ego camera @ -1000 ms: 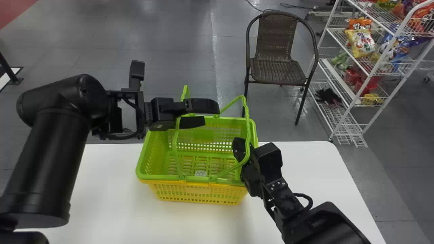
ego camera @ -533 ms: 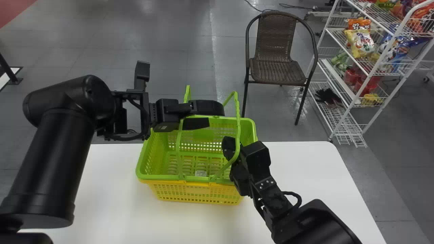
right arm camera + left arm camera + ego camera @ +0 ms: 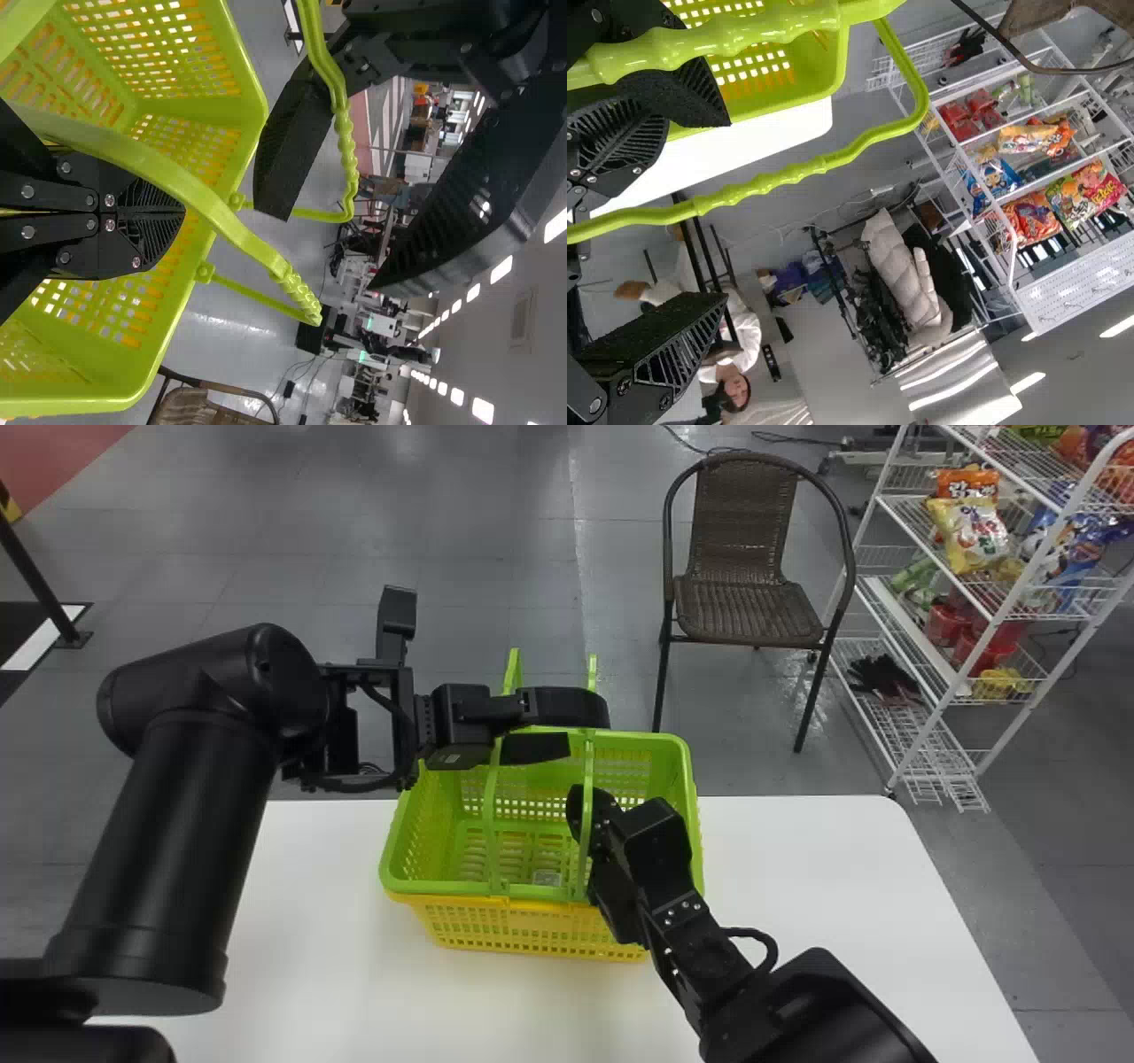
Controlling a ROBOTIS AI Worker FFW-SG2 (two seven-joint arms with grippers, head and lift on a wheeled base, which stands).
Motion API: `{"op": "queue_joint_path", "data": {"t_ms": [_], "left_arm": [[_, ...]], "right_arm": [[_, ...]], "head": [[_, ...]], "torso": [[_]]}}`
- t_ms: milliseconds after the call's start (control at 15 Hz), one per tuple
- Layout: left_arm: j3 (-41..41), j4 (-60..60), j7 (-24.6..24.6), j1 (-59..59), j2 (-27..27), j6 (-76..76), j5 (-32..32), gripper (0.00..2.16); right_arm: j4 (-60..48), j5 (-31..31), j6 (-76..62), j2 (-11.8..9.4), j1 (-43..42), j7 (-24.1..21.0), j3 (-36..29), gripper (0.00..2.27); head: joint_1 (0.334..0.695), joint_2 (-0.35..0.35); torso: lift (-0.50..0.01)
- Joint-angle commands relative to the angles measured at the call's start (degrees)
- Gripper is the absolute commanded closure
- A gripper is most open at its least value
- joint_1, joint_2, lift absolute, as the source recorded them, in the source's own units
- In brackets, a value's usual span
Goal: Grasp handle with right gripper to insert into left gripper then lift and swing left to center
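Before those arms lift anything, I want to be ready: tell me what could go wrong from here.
The left gripper might catch only one handle: its open fingers have one handle between them; whether the other is properly placed, I cannot tell.
The right gripper may lose its handle, which crosses over its shut fingers.
The green basket sits nested in the yellow basket, which could come up too.

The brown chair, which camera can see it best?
The head view, because it shows the chair's back, seat and legs together. The left wrist view has a cut-off bit of brown weave and dark frame at its edge. The right wrist view has another cut-off piece of the chair.
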Motion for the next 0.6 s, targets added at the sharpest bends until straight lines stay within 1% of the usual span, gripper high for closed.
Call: {"op": "queue_joint_path", "data": {"t_ms": [0,267,533], "left_arm": [[0.0,0.1,0.0,0.0,0.0,0.0,0.0,0.12],[0.0,0.1,0.1,0.0,-0.2,-0.2,0.0,0.12],[0.0,0.2,0.1,0.0,-0.3,-0.4,0.0,0.12]], "right_arm": [[0.3,0.2,-0.2,0.1,-0.2,-0.2,0.9,2.1],[0.2,0.8,-0.3,0.0,0.6,-0.2,1.0,2.1],[-0.4,0.7,-0.9,-0.6,1.8,-0.2,0.2,2.1]], "head": [[0.695,-0.026],[0.695,-0.015],[0.695,-0.02]], "torso": [[0.0],[0.0],[0.0]]}}
